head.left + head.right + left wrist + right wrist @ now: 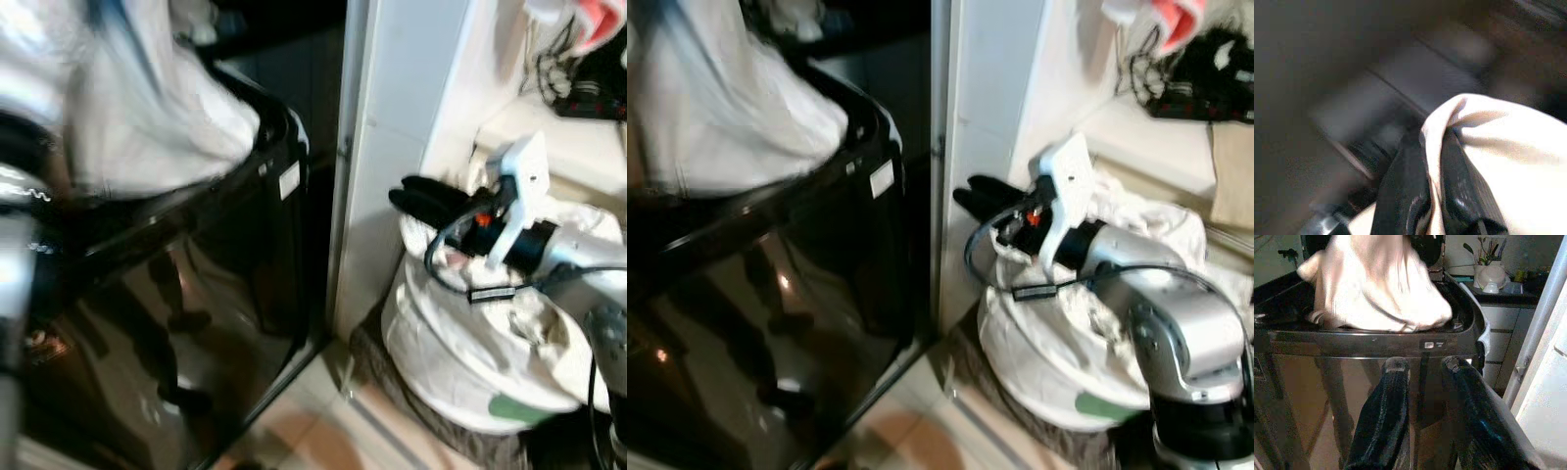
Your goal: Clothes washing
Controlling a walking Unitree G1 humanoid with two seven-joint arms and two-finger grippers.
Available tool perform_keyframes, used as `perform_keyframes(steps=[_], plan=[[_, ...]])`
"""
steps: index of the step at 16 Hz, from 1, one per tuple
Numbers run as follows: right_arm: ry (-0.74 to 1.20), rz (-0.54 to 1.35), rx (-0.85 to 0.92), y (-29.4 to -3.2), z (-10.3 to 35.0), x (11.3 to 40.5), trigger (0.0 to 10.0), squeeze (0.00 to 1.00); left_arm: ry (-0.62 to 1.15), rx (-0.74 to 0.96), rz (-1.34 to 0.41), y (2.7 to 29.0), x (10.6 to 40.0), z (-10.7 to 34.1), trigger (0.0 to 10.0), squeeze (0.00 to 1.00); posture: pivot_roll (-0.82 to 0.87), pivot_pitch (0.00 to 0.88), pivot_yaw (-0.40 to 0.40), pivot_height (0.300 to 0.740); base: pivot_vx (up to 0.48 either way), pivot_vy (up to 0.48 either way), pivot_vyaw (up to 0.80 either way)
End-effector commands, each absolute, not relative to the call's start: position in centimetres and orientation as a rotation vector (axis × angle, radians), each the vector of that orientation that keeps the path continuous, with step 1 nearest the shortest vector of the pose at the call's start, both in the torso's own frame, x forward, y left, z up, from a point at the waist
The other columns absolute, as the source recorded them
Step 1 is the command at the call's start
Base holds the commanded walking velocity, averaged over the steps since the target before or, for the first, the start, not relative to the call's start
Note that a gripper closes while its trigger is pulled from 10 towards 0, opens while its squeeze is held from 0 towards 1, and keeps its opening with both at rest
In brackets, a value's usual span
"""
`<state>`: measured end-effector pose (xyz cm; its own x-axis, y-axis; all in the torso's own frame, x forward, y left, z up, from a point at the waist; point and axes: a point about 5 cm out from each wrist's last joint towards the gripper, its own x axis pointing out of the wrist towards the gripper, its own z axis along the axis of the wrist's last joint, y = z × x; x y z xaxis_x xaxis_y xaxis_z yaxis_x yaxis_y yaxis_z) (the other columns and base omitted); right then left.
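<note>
In the left eye view, a white garment (pixel 147 108) is heaped over the open top of the black washing machine (pixel 176 323). The right tool (pixel 426 203) hovers just over the rim of the white laundry bag (pixel 470 343), its silver arm reaching in level from the right.

The right eye view gives the same layout, with the right tool pointing toward the washer and the bag directly beneath it.

In the left wrist view, the left tool (pixel 1432 196) is clamped on a fold of the pale cloth, fingers (pixel 1405 191) pressing it from both sides. To load well, it should probably let go only once the cloth hangs wholly inside the tub.

In the right wrist view, the right tool's fingers stand apart and empty, the washer ahead of them.
</note>
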<state>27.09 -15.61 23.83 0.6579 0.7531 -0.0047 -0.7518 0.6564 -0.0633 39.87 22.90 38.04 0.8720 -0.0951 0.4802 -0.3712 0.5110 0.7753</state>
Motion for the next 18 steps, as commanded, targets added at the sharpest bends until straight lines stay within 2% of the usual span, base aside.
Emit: perform_keyframes(steps=[1, 2, 3, 5, 7, 9, 12, 16, 17, 18], plan=[[-0.027, 0.851, -0.088, -15.6, 23.9, 27.0, 10.0, 0.00, -0.355, 1.060, 0.133, 23.6, 40.5, 35.8, 0.0, 0.00, -0.05, 0.000, 0.054, 0.740, 0.000, 0.000, 0.00], [-0.020, 0.858, -0.091, -15.5, 23.7, 26.9, 10.0, 0.00, -0.154, 1.049, 0.083, 24.3, 41.1, 32.5, 2.5, 0.00, -0.06, 0.000, 0.054, 0.740, 0.000, 0.000, 0.00], [-0.004, 0.873, -0.099, -15.3, 23.5, 26.7, 10.0, 0.00, 0.063, 0.991, 0.059, 25.4, 41.2, 28.7, 10.0, 0.00, -0.06, 0.000, 0.059, 0.740, 0.000, 0.000, 0.00], [0.018, 0.894, -0.110, -15.1, 23.2, 26.3, 10.0, 0.00, 0.285, 0.873, 0.009, 26.3, 40.8, 25.1, 10.0, 0.00, -0.07, 0.000, 0.063, 0.740, 0.000, 0.000, 0.00], [0.029, 0.902, -0.115, -15.0, 23.0, 26.1, 10.0, 0.00, 0.377, 0.818, -0.021, 27.0, 40.4, 24.1, 10.0, 1.00, -0.07, 0.000, 0.063, 0.740, 0.000, 0.000, 0.00], [0.039, 0.905, -0.124, -14.8, 22.8, 26.2, 10.0, 0.00, 0.380, 0.788, 0.022, 28.7, 39.8, 24.9, 10.0, 1.00, -0.07, 0.000, 0.057, 0.740, 0.000, 0.000, 0.00], [0.036, 0.890, -0.126, -14.7, 22.8, 26.8, 10.0, 0.00, 0.275, 0.753, 0.085, 29.6, 39.7, 27.3, 10.0, 1.00, -0.05, 0.000, 0.035, 0.740, 0.000, 0.000, 0.00], [0.055, 0.815, -0.144, -15.1, 22.6, 28.0, 10.0, 0.00, 0.216, 0.591, 0.015, 28.3, 40.0, 27.0, 10.0, 1.00, -0.04, 0.000, 0.028, 0.740, 0.000, 0.000, 0.00], [0.065, 0.694, -0.155, -15.9, 22.4, 29.0, 10.0, 0.00, 0.088, 0.446, -0.126, 25.7, 40.5, 27.2, 10.0, 0.00, -0.04, 0.000, 0.032, 0.740, 0.000, 0.000, 0.00], [0.069, 0.622, -0.166, -16.4, 22.2, 29.6, 10.0, 0.00, 0.020, 0.394, -0.209, 24.1, 40.6, 27.2, 10.0, 0.00, -0.05, 0.000, 0.035, 0.740, 0.000, 0.000, 0.00]])
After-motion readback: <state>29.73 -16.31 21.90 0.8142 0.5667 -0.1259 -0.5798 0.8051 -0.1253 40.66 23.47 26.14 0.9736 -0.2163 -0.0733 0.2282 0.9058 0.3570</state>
